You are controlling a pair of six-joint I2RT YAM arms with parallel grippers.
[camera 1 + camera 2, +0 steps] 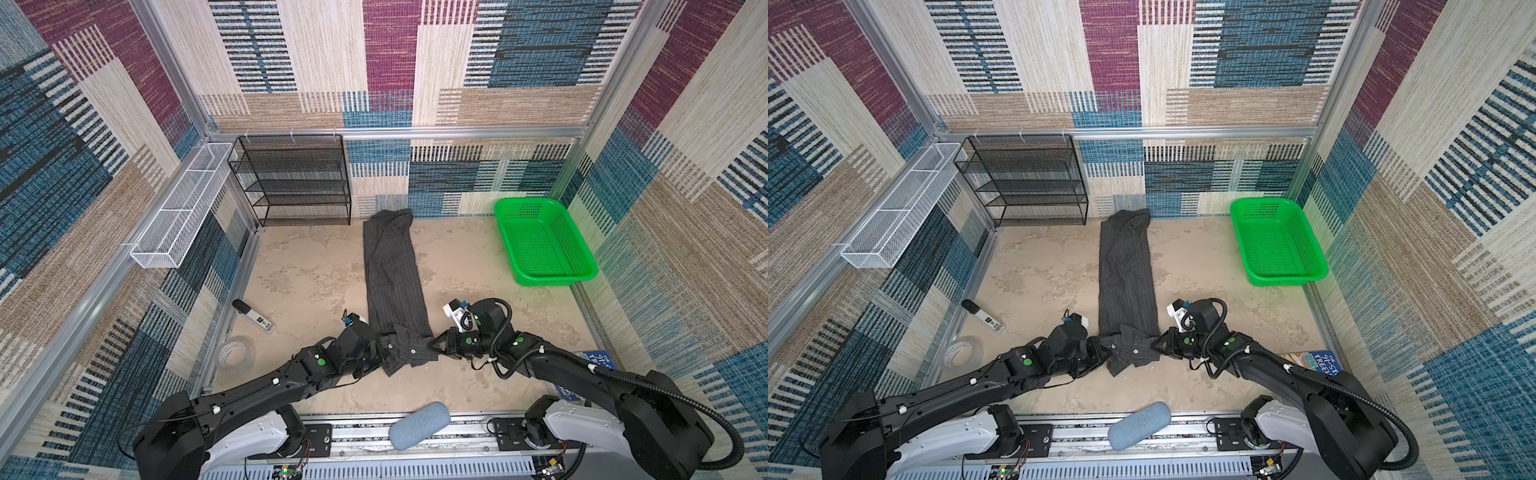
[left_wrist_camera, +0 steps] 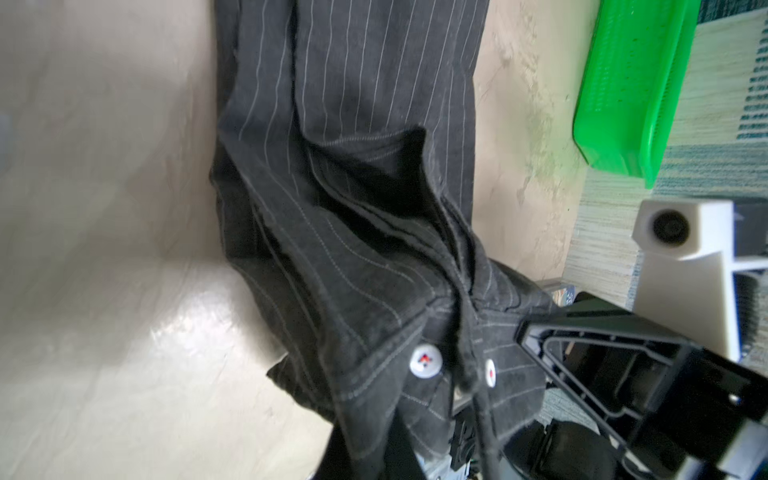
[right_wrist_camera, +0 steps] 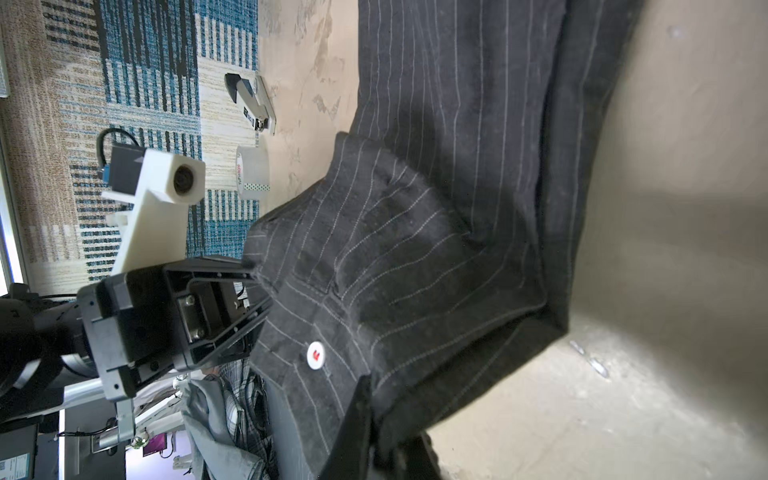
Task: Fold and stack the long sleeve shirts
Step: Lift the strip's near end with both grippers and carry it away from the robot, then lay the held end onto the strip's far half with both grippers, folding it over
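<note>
The dark charcoal-grey pinstriped long sleeve shirt [image 1: 395, 282] is laid as a narrow strip down the middle of the beige mottled table [image 1: 316, 274], from the far edge towards the near edge. Its near end is being pinched at both corners: the left gripper [image 1: 380, 350] is closed on the left corner, the right gripper [image 1: 436, 347] is still closing on the right one. The cloth is judged light, soft and limp, so sagging between the holds is to be expected; the hemmed, buttoned corners are best held. Whether every layer is caught cannot be told; perhaps only the upper ones are.
</note>
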